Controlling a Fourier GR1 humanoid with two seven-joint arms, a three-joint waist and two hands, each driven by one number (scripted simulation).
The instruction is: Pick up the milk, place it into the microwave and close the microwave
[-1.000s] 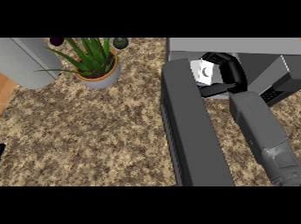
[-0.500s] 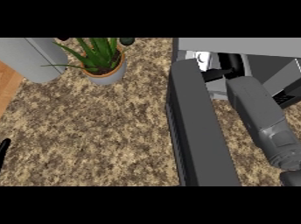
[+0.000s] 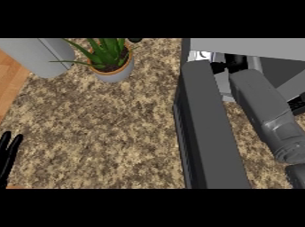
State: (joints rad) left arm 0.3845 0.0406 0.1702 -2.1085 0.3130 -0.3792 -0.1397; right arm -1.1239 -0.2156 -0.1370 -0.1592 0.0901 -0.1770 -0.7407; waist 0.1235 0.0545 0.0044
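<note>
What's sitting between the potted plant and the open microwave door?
Nothing: in the head view only bare speckled counter lies between the potted plant and the microwave door.

Speckled granite counter (image 3: 103,128), potted plant (image 3: 109,60), wooden floor (image 3: 1,84) at left

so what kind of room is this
Most likely a kitchen: a speckled granite-look counter carries an open microwave with its door swung out, and a potted plant stands near the back. Wood flooring shows past the counter's left edge.

Potted plant (image 3: 108,60) on speckled counter (image 3: 96,133), grey appliance (image 3: 34,55) beside it
</note>
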